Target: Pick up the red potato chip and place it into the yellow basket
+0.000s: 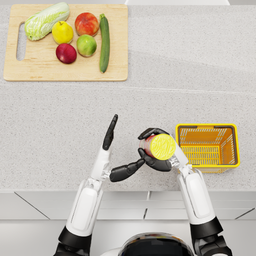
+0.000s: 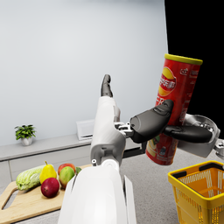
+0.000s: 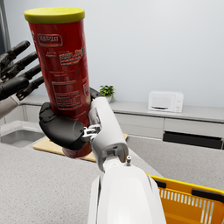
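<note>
Beside the yellow basket [image 1: 207,145], right hand [image 1: 156,159] grasping red chip can [image 1: 161,146], label only in wrist views, left hand [image 1: 114,150] released

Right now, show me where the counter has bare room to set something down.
Bare counter lies right of the cutting board and behind the yellow basket. Crowded: the board's produce, and where the right hand holds the red chip can.

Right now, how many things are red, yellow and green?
Red: 3 - chip can, peach, dark red apple
Yellow: 2 - basket, pear
Green: 3 - cabbage, cucumber, green apple
Total: 8
</note>
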